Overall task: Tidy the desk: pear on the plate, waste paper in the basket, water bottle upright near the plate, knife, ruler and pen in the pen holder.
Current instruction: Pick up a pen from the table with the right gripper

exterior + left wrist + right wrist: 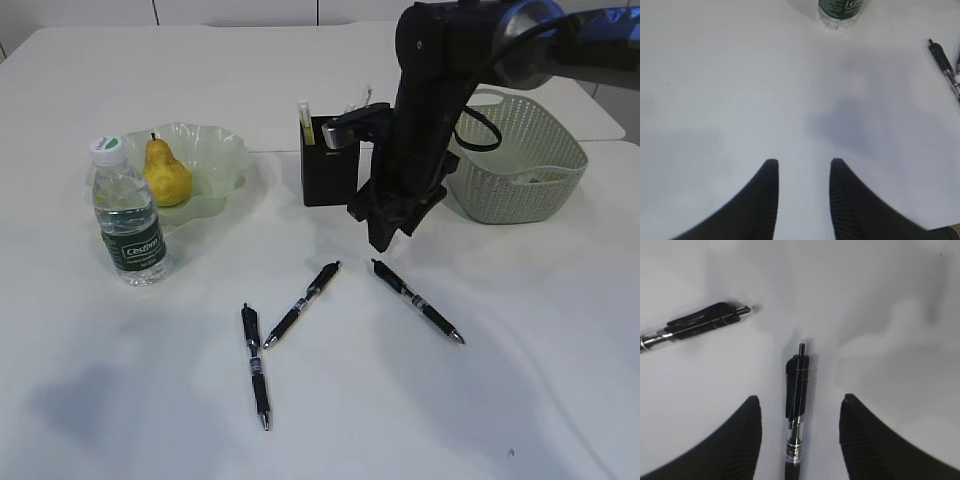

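Note:
Three black pens lie on the white table: a left one [256, 365], a middle one [303, 302] and a right one [417, 300]. My right gripper [385, 235] is open and hangs just above the right pen's upper end. In the right wrist view the open fingers [800, 400] straddle that pen [797, 405] without touching it, and the middle pen [695, 325] lies to the left. My left gripper [801, 162] is open and empty over bare table. The yellow pear [166, 175] sits on the green plate [222, 160]. The water bottle [128, 215] stands upright beside the plate.
The black pen holder [328, 165] stands behind my right arm with a yellowish stick [306, 122] poking out. The pale green basket [520, 165] sits at the back right. The left wrist view shows the bottle's base [840, 12] and a pen [945, 67] at the right edge.

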Robot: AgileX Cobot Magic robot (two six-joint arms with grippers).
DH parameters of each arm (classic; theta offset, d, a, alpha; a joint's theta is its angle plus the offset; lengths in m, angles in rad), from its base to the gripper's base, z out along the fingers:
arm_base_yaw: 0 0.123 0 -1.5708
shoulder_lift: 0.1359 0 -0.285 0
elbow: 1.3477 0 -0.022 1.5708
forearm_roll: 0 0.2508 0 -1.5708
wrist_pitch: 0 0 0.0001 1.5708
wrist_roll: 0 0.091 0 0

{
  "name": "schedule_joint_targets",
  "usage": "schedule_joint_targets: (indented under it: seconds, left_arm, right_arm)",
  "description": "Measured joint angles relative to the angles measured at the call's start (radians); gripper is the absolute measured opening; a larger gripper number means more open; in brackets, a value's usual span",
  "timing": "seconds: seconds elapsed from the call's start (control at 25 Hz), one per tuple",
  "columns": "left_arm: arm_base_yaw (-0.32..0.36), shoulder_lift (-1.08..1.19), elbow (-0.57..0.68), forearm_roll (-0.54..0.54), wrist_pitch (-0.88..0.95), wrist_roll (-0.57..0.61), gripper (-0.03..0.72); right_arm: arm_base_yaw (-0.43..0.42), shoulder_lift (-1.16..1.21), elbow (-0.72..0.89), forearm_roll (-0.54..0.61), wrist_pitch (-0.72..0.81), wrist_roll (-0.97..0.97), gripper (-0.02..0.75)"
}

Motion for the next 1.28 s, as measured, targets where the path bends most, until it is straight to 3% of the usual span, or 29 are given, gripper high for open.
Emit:
schedule_joint_targets:
  seconds: [0.36,1.28]
  left_arm:
    - [0.0,0.0,0.0,0.0,0.001,0.0,0.243]
    - [0.0,0.0,0.0,0.002,0.009,0.0,0.243]
  right_arm:
    - [0.0,0.0,0.097,-0.002,0.0,0.007,0.406]
    - [0.0,0.017,0.115,0.01,-0.002,0.027,0.388]
